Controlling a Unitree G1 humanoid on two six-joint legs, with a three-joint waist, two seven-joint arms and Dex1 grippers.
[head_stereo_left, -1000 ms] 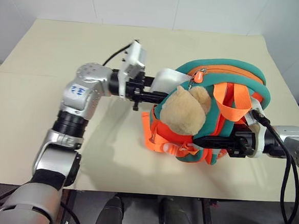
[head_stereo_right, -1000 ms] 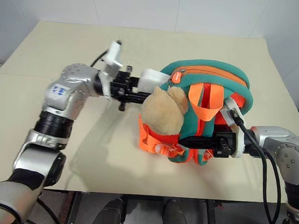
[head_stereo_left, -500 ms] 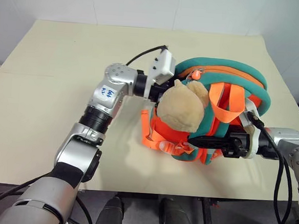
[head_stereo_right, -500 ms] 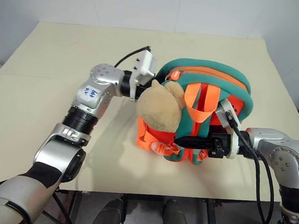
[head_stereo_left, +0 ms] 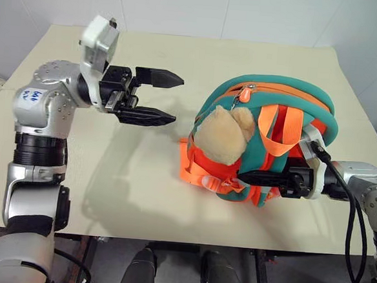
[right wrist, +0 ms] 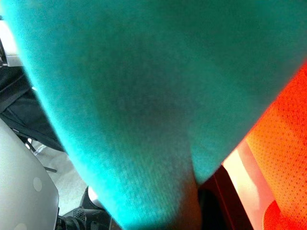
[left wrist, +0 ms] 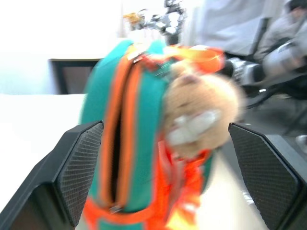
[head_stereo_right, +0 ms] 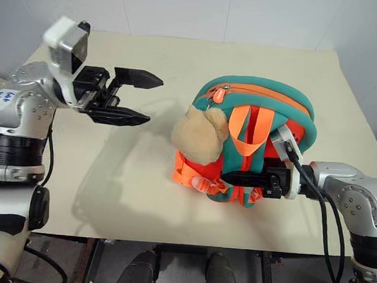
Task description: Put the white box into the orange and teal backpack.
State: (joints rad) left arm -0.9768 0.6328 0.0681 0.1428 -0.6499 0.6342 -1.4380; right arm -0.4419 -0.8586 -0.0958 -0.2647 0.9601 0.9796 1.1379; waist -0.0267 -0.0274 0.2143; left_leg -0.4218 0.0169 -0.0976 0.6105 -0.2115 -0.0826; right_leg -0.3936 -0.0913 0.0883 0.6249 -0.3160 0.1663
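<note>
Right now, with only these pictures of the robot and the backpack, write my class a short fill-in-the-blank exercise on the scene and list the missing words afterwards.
1. The left gripper hangs beside the backpack with its fingers ____.
2. The right gripper is shut on the backpack's ____ edge.
3. A tan plush ____ sits on the backpack's front.
4. The backpack rests on a ____ table.

Missing words: open; teal; bear; beige
</note>
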